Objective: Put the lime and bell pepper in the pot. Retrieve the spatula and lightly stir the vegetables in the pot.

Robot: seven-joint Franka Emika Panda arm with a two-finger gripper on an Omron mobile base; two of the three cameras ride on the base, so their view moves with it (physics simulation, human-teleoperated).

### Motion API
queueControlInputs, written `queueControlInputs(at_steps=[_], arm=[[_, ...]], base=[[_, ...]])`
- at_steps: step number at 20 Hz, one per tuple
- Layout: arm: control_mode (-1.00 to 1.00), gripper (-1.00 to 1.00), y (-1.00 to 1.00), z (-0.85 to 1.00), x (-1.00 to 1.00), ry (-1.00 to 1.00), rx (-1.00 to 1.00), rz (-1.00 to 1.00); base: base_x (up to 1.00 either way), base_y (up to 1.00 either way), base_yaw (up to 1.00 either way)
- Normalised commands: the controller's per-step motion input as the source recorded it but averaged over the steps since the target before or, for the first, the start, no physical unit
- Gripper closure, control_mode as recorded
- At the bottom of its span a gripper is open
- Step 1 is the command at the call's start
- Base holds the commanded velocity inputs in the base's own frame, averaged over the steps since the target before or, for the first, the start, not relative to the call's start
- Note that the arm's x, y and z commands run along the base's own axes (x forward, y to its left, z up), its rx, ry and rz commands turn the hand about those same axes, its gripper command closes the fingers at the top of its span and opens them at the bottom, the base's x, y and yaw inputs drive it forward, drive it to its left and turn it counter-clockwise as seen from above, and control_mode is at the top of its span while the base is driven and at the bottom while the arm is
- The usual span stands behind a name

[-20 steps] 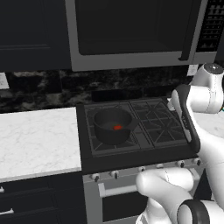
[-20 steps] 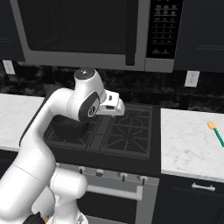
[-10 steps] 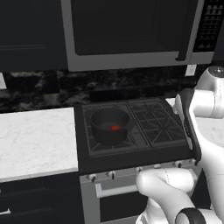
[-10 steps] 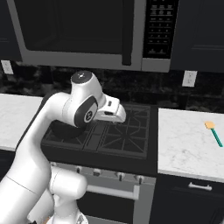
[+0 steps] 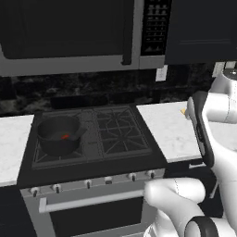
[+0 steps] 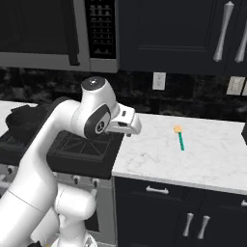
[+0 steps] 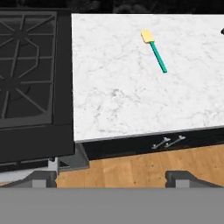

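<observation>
Dark kitchen. Black gas stove (image 5: 99,134) with cast grates, knobs along front edge. White marble counter (image 6: 193,154) either side of stove. Black marbled backsplash (image 6: 193,91) with white outlets. Microwave (image 5: 69,37) above stove; dark upper cabinets (image 6: 193,34), silver bar handles. Wood floor (image 7: 131,168) below dark base cabinets.

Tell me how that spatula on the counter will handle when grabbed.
The spatula lies flat on the marble counter, so it likely won't roll. Its thin handle looks light and could skid or pivot if nudged. The blade may flex slightly.
</observation>
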Motion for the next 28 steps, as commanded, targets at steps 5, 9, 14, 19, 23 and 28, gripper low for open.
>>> queueControlInputs(at_steps=[5, 9, 14, 19, 23, 28], arm=[[1.00, -1.00, 0.00, 0.00, 0.00, 0.00, 0.00, 0.00], [1.00, -1.00, 0.00, 0.00, 0.00, 0.00, 0.00, 0.00], [1.00, -1.00, 0.00, 0.00, 0.00, 0.00, 0.00, 0.00], [-1.00, -1.00, -0.18, -0.08, 0.02, 0.02, 0.01, 0.03], [-1.00, -1.00, -0.42, -0.45, 0.24, 0.14, 0.00, 0.07], [-1.00, -1.00, -0.31, -0.58, 0.47, 0.10, 0.00, 0.11]], base=[[0.01, -0.79, 0.00], [0.44, -0.05, 0.02], [0.83, 0.00, 0.05], [0.19, -0.12, 0.03], [0.00, 0.00, 0.00], [0.00, 0.00, 0.00]])
